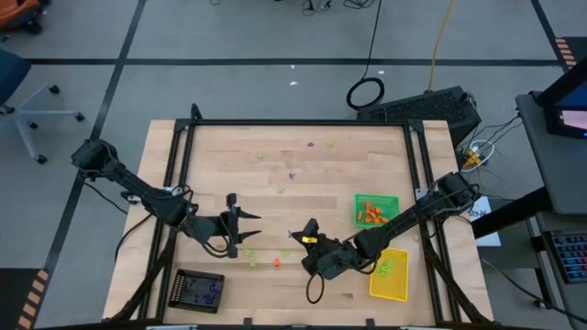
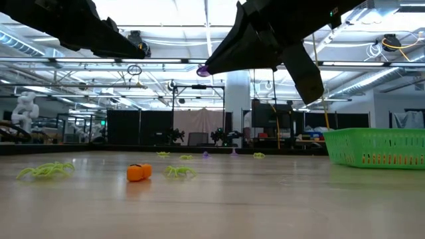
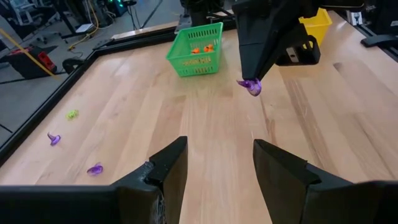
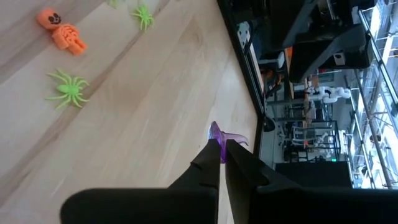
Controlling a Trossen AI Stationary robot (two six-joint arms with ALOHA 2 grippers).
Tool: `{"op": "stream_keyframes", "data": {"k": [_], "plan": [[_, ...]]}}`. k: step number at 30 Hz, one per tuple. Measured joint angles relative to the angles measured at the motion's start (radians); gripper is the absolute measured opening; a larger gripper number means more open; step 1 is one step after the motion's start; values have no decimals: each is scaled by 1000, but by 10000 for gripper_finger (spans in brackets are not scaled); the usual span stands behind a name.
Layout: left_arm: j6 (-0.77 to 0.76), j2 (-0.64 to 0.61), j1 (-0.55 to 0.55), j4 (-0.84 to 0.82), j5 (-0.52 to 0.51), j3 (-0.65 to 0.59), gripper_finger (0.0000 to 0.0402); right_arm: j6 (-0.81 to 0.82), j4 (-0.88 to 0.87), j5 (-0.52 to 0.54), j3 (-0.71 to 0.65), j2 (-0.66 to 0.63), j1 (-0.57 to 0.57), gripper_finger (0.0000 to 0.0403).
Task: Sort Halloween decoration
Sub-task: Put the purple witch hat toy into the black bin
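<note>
My right gripper (image 1: 296,236) hangs above the table's near middle, shut on a small purple trinket (image 3: 252,87), one piece of the Halloween decoration. The same trinket (image 4: 219,133) shows at the fingertips in the right wrist view. My left gripper (image 1: 249,226) hovers just to its left, open and with nothing between its fingers (image 3: 165,168). An orange trinket (image 2: 139,172) and lime green spiders (image 2: 179,171) lie on the table below them. More purple and green pieces (image 1: 310,144) are scattered toward the far edge. My right gripper pinches the purple trinket (image 4: 217,138) between the free ends of its two fingers. The trinket's upper part sticks out past the tips. The fingers slant down from the table's right side. The trinket (image 2: 202,70) is lifted well clear of the table.
A green tray (image 1: 376,209) holding orange pieces stands at the right. A yellow tray (image 1: 390,275) with green pieces sits near the front right, and a black tray (image 1: 200,290) with purple pieces at the front left. A dark frame (image 1: 298,124) borders the table.
</note>
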Motion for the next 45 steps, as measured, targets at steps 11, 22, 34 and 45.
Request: {"op": "stream_keyframes", "data": {"k": [11, 22, 34, 45], "plan": [[0, 0, 0, 0, 0, 0, 180, 24, 0, -5, 0, 0, -1, 0], [0, 0, 0, 0, 0, 0, 180, 91, 0, -7, 0, 0, -1, 0], [0, 0, 0, 1, 0, 0, 180, 223, 0, -19, 0, 0, -2, 0], [5, 0, 0, 37, 142, 0, 180, 371, 70, -332, 0, 0, -57, 0]]}}
